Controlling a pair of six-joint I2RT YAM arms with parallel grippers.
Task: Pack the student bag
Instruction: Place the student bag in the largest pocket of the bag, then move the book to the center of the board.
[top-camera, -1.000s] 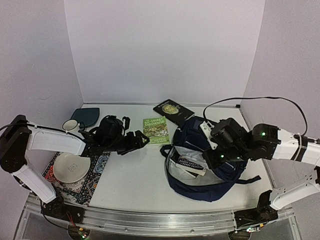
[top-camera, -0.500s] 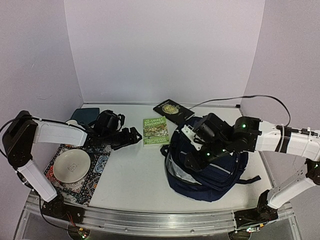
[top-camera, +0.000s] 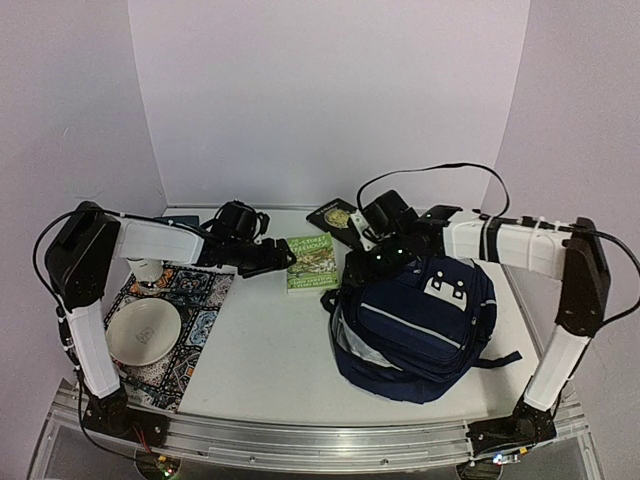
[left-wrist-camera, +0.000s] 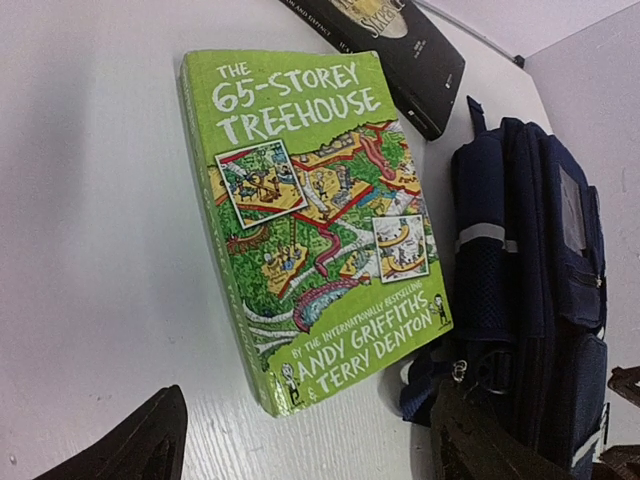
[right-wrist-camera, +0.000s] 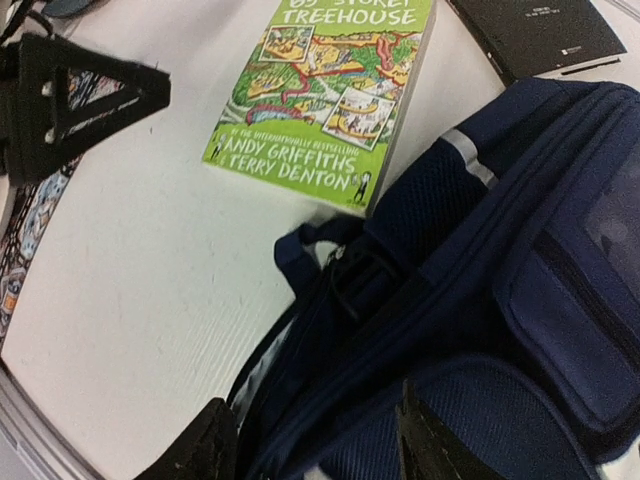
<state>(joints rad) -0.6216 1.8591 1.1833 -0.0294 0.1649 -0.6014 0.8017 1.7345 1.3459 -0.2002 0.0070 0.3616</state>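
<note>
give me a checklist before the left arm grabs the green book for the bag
1. Left gripper open: ok, fingers apart at the near end of the green book, not gripping it.
2. Book's cover bare: ok, nothing lies on it.
3. Student bag mouth open enough: cannot tell, only a slit of pale lining shows.
4. Right gripper out of the way: not ok, it hangs open over the bag's top edge beside the book.
5. Black book apart from the green one: ok.

Green bk (top-camera: 311, 262) nr black bk (top-camera: 333, 214); plate (top-camera: 143, 331) on mat (top-camera: 200, 315).
</note>
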